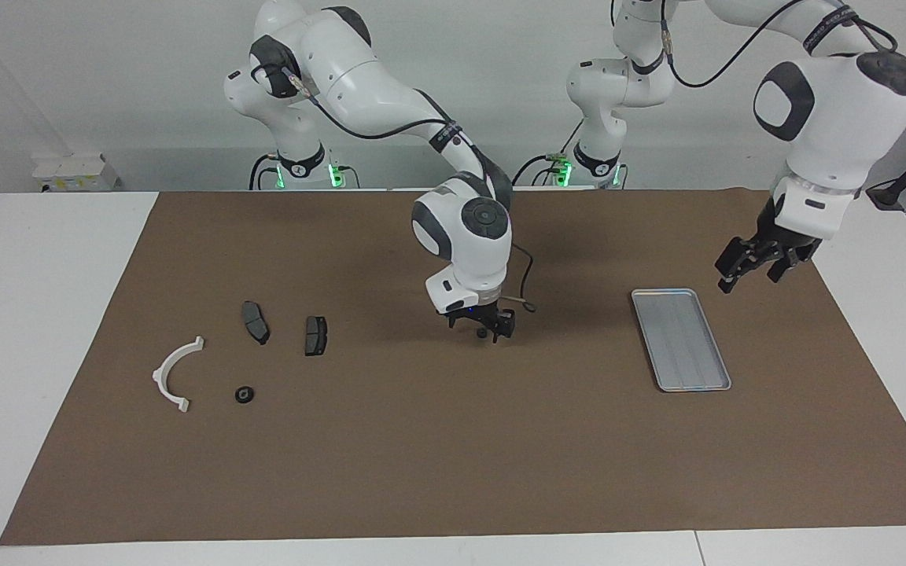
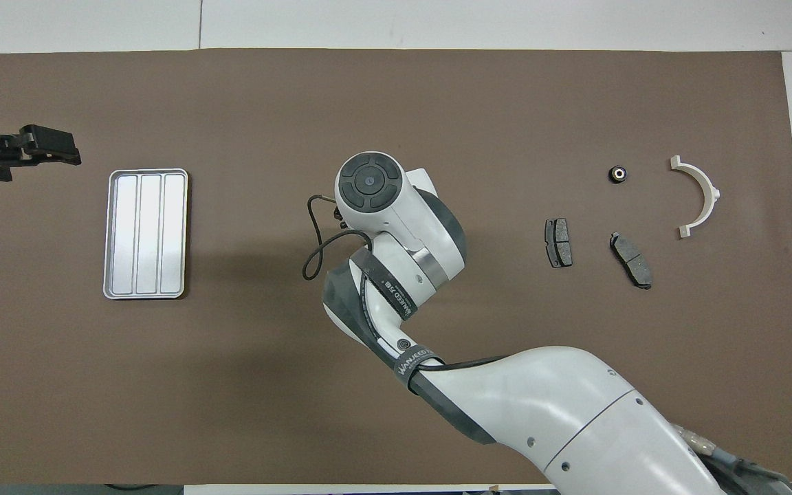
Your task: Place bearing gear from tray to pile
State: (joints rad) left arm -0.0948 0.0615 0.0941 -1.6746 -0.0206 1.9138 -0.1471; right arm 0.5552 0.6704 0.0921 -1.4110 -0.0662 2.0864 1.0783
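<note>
Low in the frame, toward the right arm's end of the worktop, lay the pile: white arc, black gear, two pads. At the frame's centre the right claw hung, open, the pile sideways from it and nearest this arm. The tray lay empty. The left claw moved, released, above its upper corner.

The tray is shiny silver-grey with long stripes running down it. The mat is plain brown, and the table is white. The curved arc is white. The two pads are dark grey. The little gear is black with a pale middle. The arms are white with dark grey parts.
</note>
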